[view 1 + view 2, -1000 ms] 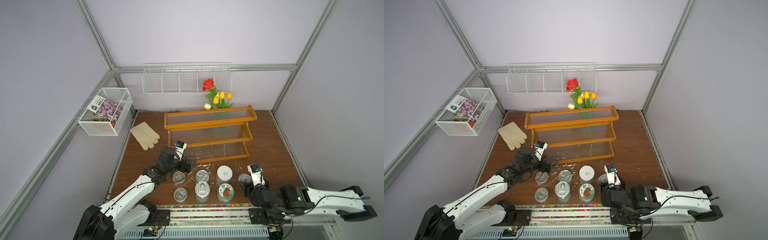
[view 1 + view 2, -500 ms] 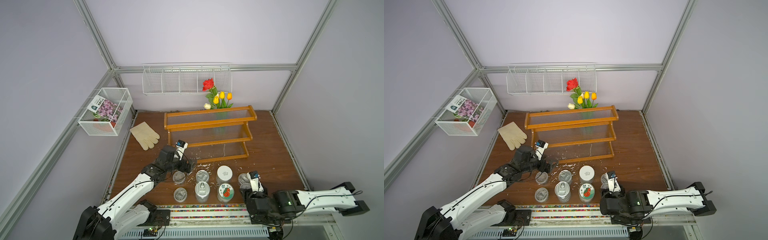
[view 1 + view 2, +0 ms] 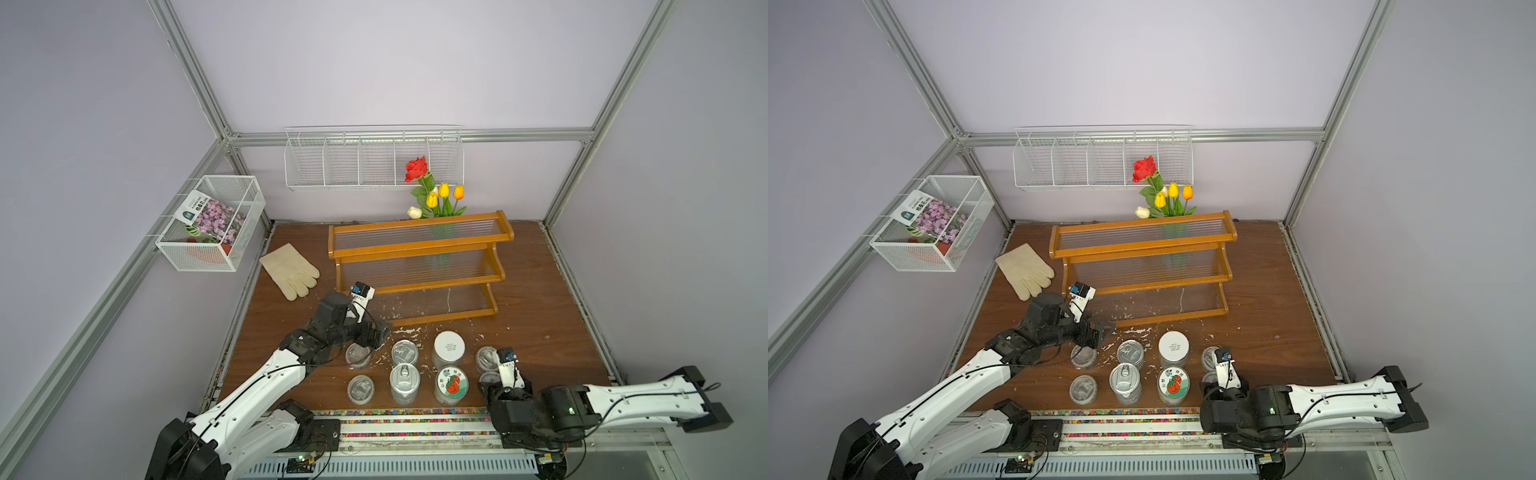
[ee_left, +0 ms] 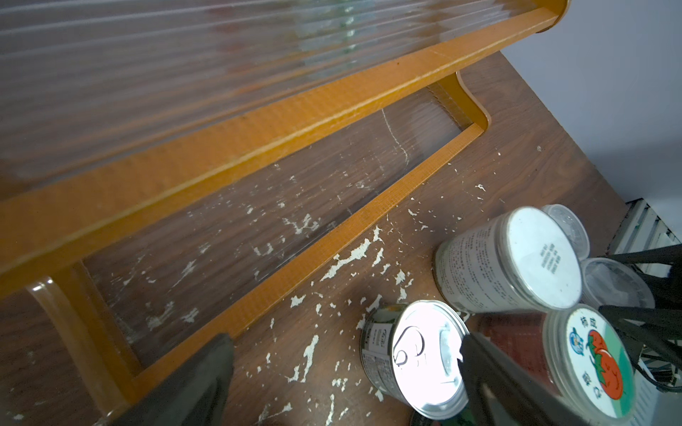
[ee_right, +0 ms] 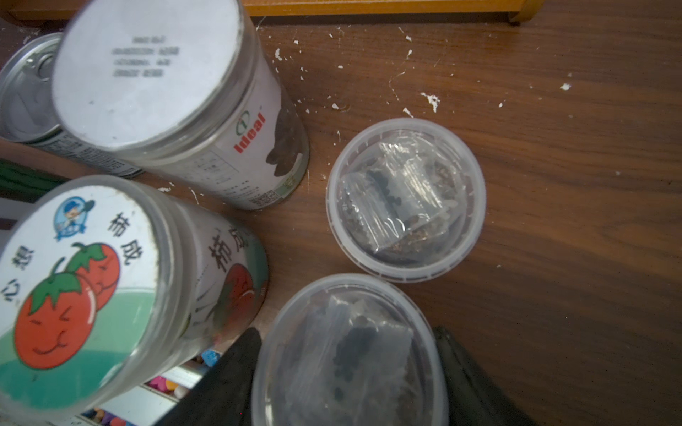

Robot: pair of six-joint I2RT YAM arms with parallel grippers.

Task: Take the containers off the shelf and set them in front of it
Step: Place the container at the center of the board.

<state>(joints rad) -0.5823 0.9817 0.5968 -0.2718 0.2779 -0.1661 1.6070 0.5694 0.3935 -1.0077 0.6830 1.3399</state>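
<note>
The orange-brown shelf [image 3: 415, 246] stands bare on all three tiers toward the back of the tabletop [image 3: 540, 316]. The eight containers are lined up in two rows between its lowest rail and the tabletop's front edge: two silver tins [image 3: 404, 352], a white-lidded jar [image 3: 449, 345] and a red-fruit jar [image 3: 451, 384] in the middle, clear cups at the ends. The left gripper [image 3: 381, 333], jaws spread wide and empty, hovers over the back row's left-end cup [image 3: 357, 354], just off the shelf's front left foot. At the rows' right end, near the tabletop's front edge, the right gripper [image 5: 347, 343] straddles the front-row cup [image 5: 350, 369], a finger on either side of its rim; whether they press it or stand free cannot be told. The cup sits flat on the wood beside its back-row twin [image 5: 406, 199]. The job looks all but finished, with the last placement in hand. Next, by this reading, the right jaws must part clear of the rim and rise straight up, so the light cup is neither dragged nor tipped against the red-fruit jar.
</note>
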